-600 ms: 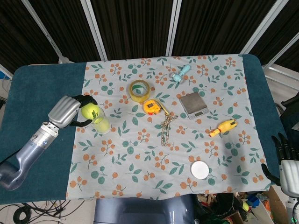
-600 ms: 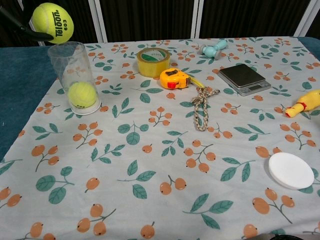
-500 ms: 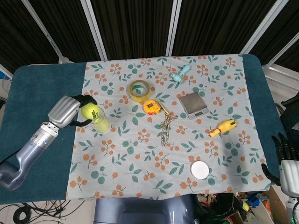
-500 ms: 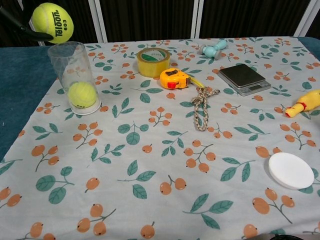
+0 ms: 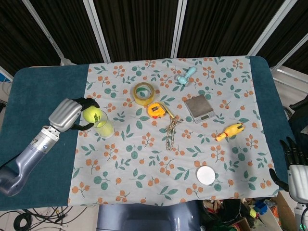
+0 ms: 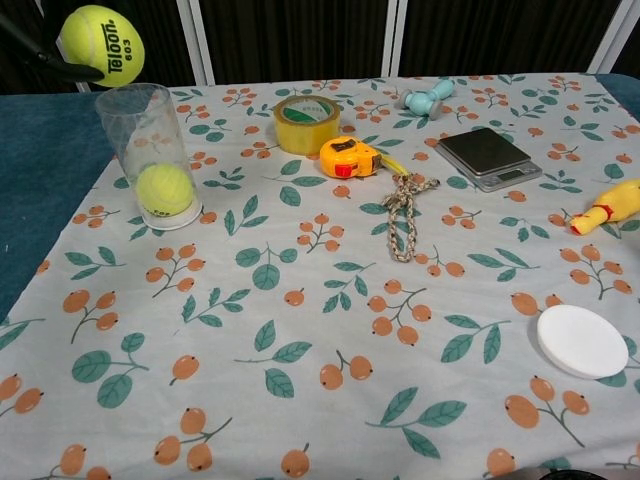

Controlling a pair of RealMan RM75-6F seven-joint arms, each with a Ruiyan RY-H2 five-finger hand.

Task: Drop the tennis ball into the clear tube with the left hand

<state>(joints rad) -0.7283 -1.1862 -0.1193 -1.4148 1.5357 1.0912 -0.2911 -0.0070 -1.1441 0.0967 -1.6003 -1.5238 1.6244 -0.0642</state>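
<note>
My left hand [image 5: 67,114] grips a yellow tennis ball [image 5: 90,114] at the left of the table. In the chest view that ball [image 6: 101,45] hangs above and slightly left of the clear tube's [image 6: 148,150] open rim, with only dark fingertips [image 6: 55,65] showing beside it. The tube [image 5: 103,126] stands upright on the patterned cloth and holds another tennis ball [image 6: 164,189] at its bottom. My right hand [image 5: 294,166] rests off the table's right front corner, fingers apart, holding nothing.
To the right of the tube lie a yellow tape roll [image 6: 305,122], an orange tape measure [image 6: 349,157], a knotted rope [image 6: 403,213], a small scale [image 6: 487,155], a teal toy [image 6: 427,97], a yellow rubber chicken [image 6: 606,208] and a white lid [image 6: 581,340].
The held ball has shifted very slightly left in the chest view. Nothing else has moved.
</note>
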